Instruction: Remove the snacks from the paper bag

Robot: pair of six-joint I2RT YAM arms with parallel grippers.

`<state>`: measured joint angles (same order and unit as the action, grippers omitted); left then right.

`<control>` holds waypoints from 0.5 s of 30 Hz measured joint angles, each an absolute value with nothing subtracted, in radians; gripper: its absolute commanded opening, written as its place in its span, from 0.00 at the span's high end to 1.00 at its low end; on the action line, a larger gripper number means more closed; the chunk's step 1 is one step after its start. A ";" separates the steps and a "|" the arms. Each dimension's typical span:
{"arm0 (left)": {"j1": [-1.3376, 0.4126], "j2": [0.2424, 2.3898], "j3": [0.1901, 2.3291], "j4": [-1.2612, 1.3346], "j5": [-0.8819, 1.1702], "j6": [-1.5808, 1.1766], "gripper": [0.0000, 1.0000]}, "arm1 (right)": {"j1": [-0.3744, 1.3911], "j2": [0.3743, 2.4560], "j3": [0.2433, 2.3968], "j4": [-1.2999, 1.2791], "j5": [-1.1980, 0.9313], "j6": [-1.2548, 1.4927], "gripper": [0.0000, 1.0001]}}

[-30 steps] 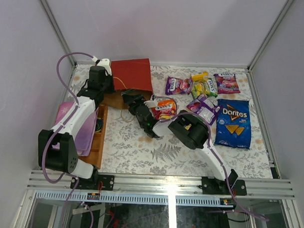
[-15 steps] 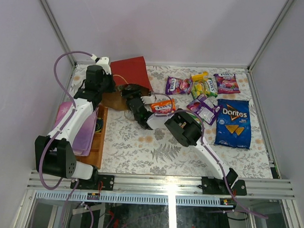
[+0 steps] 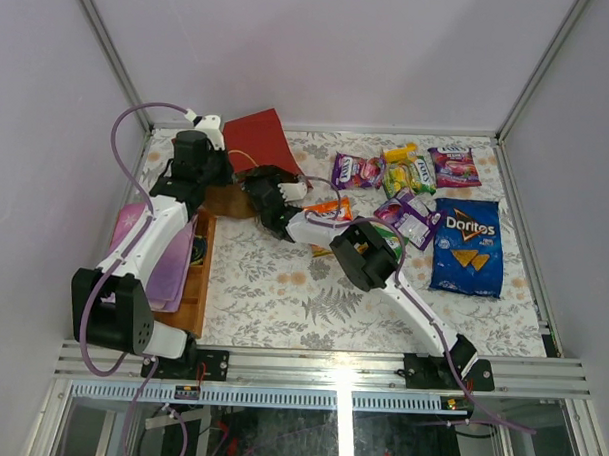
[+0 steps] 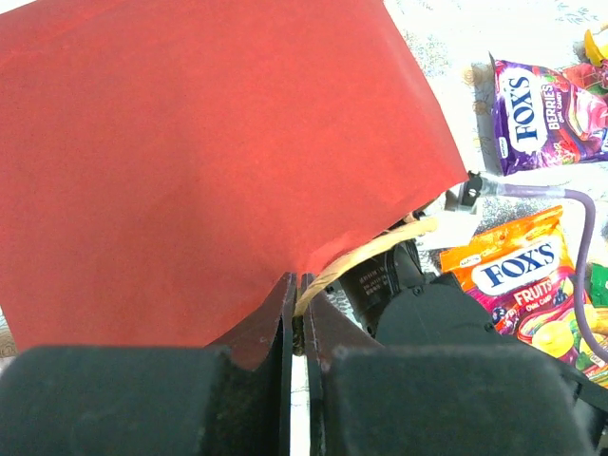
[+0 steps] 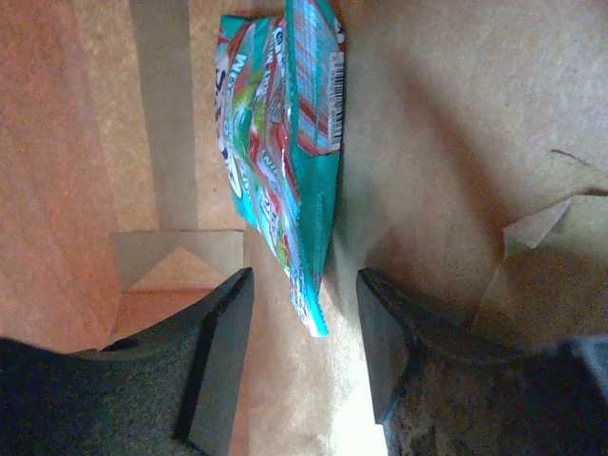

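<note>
Since a second ago the right gripper (image 5: 304, 285) has pushed from beside the paper bag (image 5: 456, 133) into its mouth, and its jaws have narrowed. They now stand part-spread on either side of the lower end of a teal packet (image 5: 285, 142), which lies on edge against the bag's brown inner wall and seems not yet clamped. One more snack looks about to be gripped and drawn out. The left gripper (image 4: 296, 318) is pressed together on the bag's cord handle (image 4: 375, 249), holding the mouth up. On the teal packet only a barcode is clear. Just outside the bag's mouth an orange packet (image 4: 518, 285) reads FOX'S FRUITS. Farther from the bag a purple packet (image 4: 546, 109) reads FOX'S BERRIES, and well away lies the blue Doritos bag (image 3: 467, 244).
</note>
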<state>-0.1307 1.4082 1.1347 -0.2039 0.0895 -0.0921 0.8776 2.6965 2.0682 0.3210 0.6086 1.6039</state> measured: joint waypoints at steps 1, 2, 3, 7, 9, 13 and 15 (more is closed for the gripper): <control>-0.131 1.411 1.135 -0.204 0.090 -0.092 0.97 | 0.875 2.715 2.101 0.307 0.608 1.608 0.52; -0.131 1.413 1.135 -0.204 0.090 -0.092 0.97 | 0.873 2.732 2.129 0.295 0.607 1.610 0.54; -0.131 1.413 1.135 -0.204 0.090 -0.092 0.97 | 0.872 2.742 2.147 0.287 0.607 1.612 0.57; -0.131 1.414 1.135 -0.204 0.091 -0.092 0.97 | 0.868 2.779 2.202 0.270 0.602 1.607 0.66; -0.131 1.415 1.135 -0.204 0.095 -0.092 0.97 | 0.867 2.788 2.213 0.270 0.599 1.599 0.71; -0.131 1.415 1.135 -0.204 0.103 -0.092 0.97 | 0.863 2.810 2.246 0.265 0.582 1.575 0.82; -0.131 1.415 1.135 -0.204 0.107 -0.092 0.97 | 0.860 2.824 2.270 0.265 0.575 1.566 0.86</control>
<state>-0.1307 1.4147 1.1347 -0.2043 0.1070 -0.0921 0.8600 2.8243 2.2696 0.2653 0.5755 1.5658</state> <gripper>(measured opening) 0.029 0.202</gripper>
